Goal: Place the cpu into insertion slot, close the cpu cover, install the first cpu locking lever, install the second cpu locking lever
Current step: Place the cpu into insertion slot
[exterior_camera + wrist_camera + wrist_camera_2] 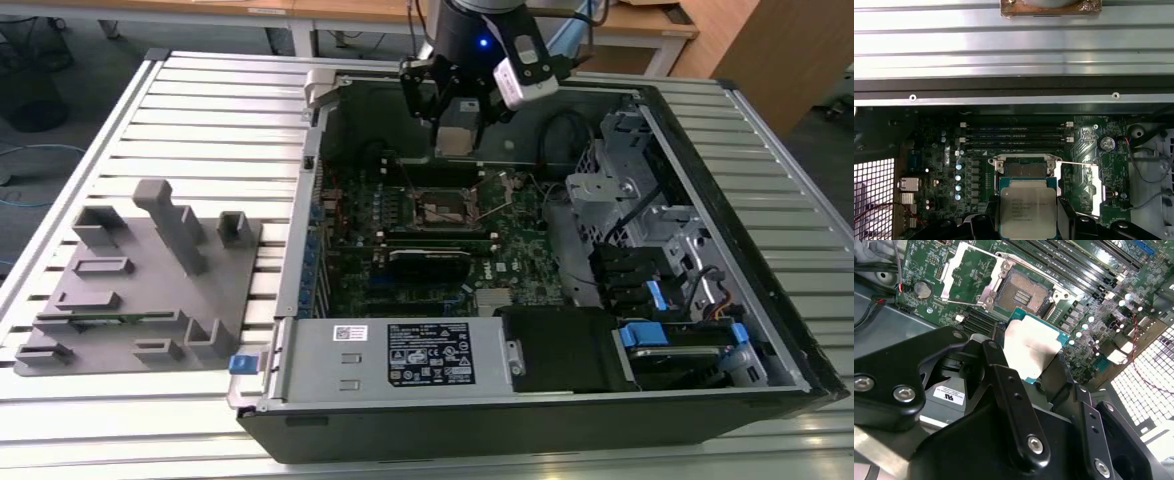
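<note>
My gripper [1028, 216] is shut on the cpu [1028, 207], a flat square chip with a dull metal top, gripped by two opposite edges. In both wrist views it hangs above the motherboard, just short of the open insertion slot [1026, 167], whose contact field [1021, 292] lies bare. The cpu [1029, 345] is apart from the slot. The cpu cover [969, 275], a thin metal frame, is swung open to one side of the slot [1085, 187]. In the exterior view the gripper [457, 140] hovers over the far part of the case, above the slot [447, 205].
Memory slots [1016, 135] run beside the slot. The open computer case [300, 250] lies on a slatted metal table [200, 120]. A power supply [400, 355] and drive cage [641, 220] fill the near and right parts. A grey fixture tray [134, 280] sits at the exterior view's left.
</note>
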